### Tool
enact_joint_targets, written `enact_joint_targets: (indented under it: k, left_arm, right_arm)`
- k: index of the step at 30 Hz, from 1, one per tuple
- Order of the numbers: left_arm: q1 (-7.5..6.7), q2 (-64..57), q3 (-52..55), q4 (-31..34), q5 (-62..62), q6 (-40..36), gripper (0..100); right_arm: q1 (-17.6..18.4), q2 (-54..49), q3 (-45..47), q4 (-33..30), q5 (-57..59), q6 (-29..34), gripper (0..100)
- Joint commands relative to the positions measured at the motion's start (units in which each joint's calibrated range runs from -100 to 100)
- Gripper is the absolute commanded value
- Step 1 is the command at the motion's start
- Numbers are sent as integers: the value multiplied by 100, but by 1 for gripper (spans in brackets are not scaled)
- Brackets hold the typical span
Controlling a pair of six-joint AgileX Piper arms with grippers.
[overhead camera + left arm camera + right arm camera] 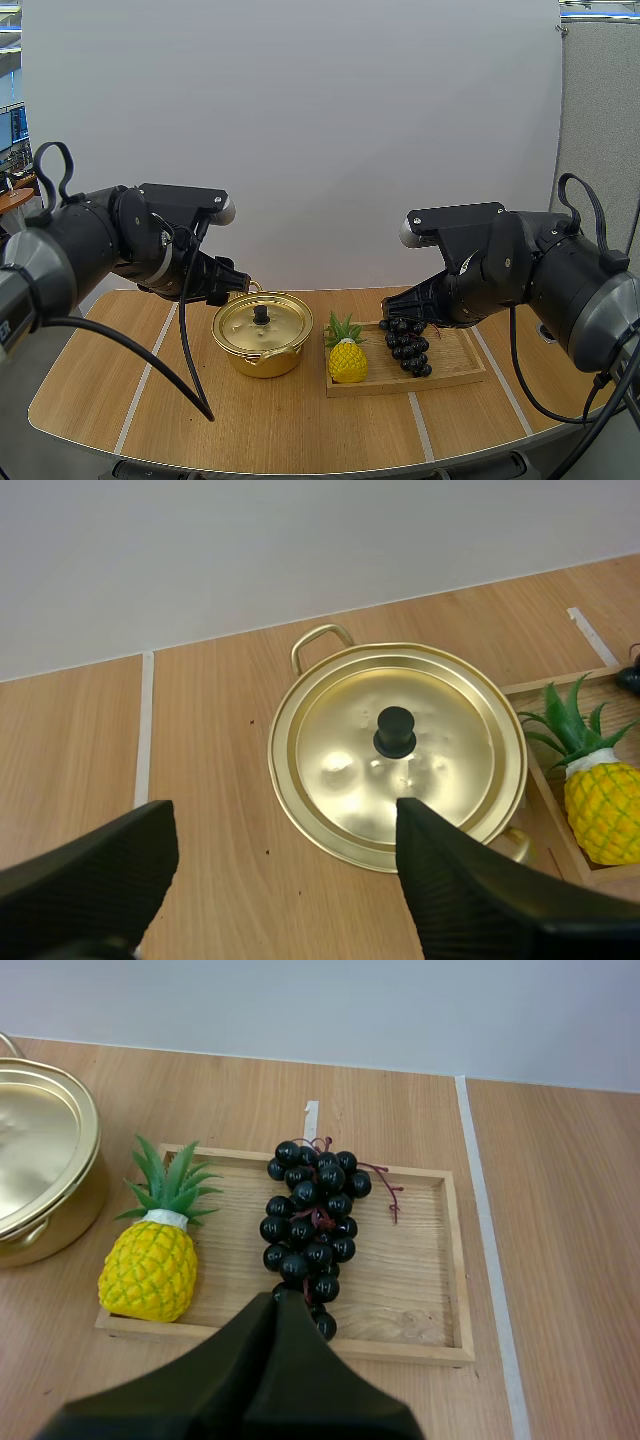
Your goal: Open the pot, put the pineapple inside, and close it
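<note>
Wooden table (pixel 300 425), its near edge bare. Tray (pixel 455 372): pineapple (pixel 348 361) at the left end, grapes (pixel 312 1220) partly hidden by my right gripper (pixel 285 1310), closed and empty. Pot (pixel 262 362) just left, lid (pixel 340 760) on. My left gripper (pixel 285 835) is spread wide by its rim, empty.

Black arms (pixel 100 245), grey shells; ribbed black tool fingers (pixel 480 900).
</note>
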Motion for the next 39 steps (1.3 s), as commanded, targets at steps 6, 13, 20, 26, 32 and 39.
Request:
enact_joint_targets:
  k: [6, 13, 20, 26, 32, 39]
  left_arm:
    - [10, 163, -30, -83, -446, 149, 100]
    - [10, 163, -30, -83, -463, 237, 100]
    - [10, 163, -30, -83, -483, 257, 100]
    - [10, 178, -30, -164, -646, 613, 100]
    - [10, 709, -280, -1284, -289, 2228, 100]
    - [10, 1852, -1177, -1887, 721, 3099, 100]
  right_arm:
    - [6, 1, -44, 12, -257, 17, 0]
    - [6, 1, -44, -238, -241, -60, 54]
    - [6, 1, -44, -405, -172, -60, 100]
    - [6, 1, -44, -368, -59, -60, 100]
    - [6, 1, -44, -130, -59, -60, 100]
    - [6, 1, -44, 21, -153, -60, 100]
